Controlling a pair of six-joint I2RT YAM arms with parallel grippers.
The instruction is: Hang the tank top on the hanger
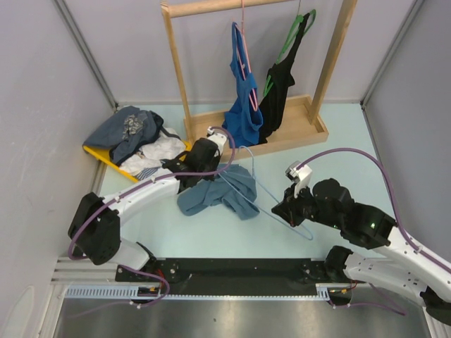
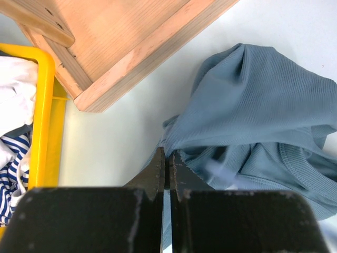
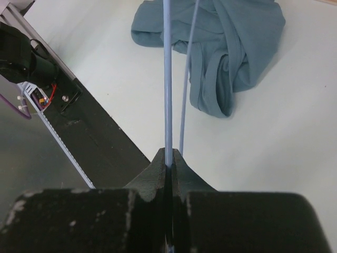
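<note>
Left gripper (image 2: pixel 166 158) fingers pressed together, pinching the edge of the tank top (image 2: pixel 253 105). Tank top lies crumpled on the table just in front of the wooden rack (image 1: pixel 296 134), near its left corner. Right gripper (image 3: pixel 168 158) jaws clamped tight on the light-blue wire hanger (image 3: pixel 167 79); its 2 wires run from in front of the rack's right side to the tank top. Yellow bin (image 2: pixel 45 116) of clothes sits left of the rack.

Bright, even, diffuse light falls from above, with no harsh glare. Soft, faint shadows lie under the tank top (image 1: pixel 218 193) and the arms (image 1: pixel 151 190) on the pale table (image 1: pixel 211 236). The overhead view is sharp, its walls (image 1: pixel 42 105) leaning outward at the edges. In the wrist views, the near fingers (image 2: pixel 155 174) are dark and slightly soft.
</note>
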